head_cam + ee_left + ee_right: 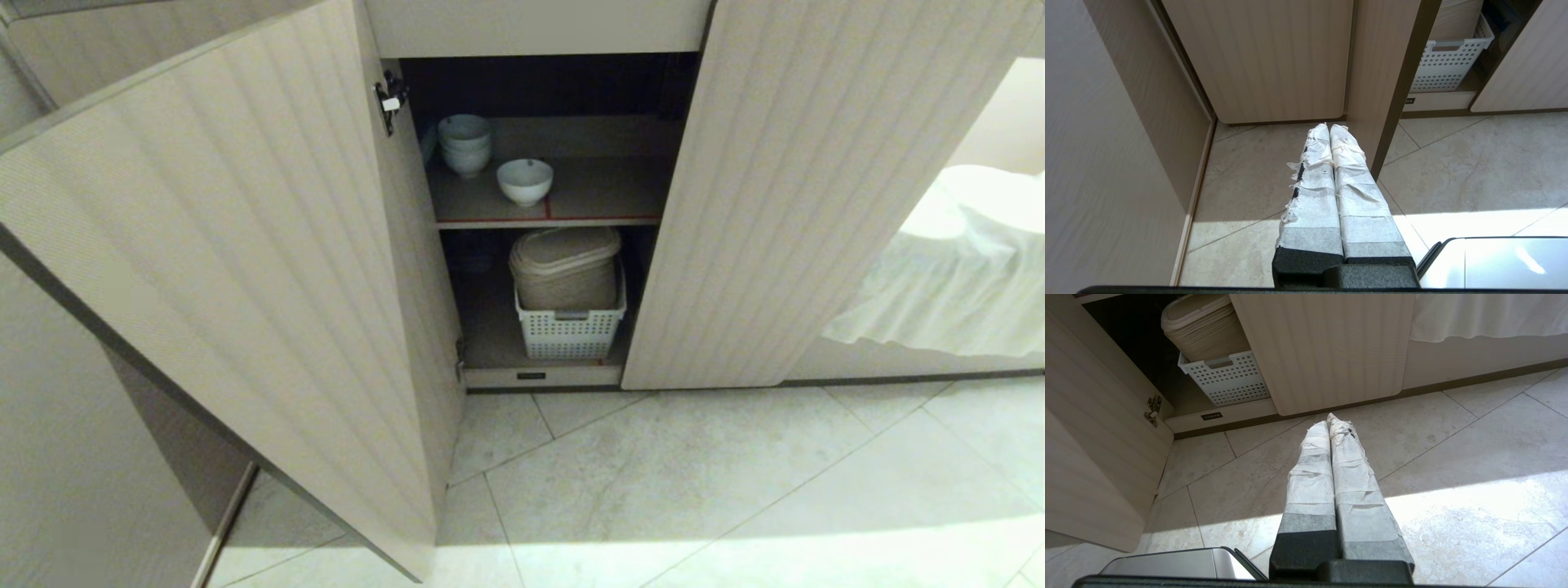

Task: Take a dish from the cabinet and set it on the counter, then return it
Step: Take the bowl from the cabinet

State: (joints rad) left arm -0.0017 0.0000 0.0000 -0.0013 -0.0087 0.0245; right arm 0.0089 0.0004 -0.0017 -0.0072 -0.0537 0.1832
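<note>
The cabinet [245,245] stands with only the left ribbed beige door swung open. On its upper red-edged shelf [604,196] sits the dish [524,180], a small deep white bowl, alone near the shelf's front. Neither arm shows in the head view. My left gripper [1329,127] is shut and empty, hanging low over the floor beside the left door's edge. My right gripper [1328,418] is also shut and empty, low over the tiles in front of the right door. The counter is out of view.
A stack of white bowls [464,144] stands behind and left of the dish. On the bottom shelf a white perforated basket [570,330] holds a beige lidded bin [565,268]. White cloth [955,269] hangs at right. Tiled floor [694,490] spreads before the cabinet.
</note>
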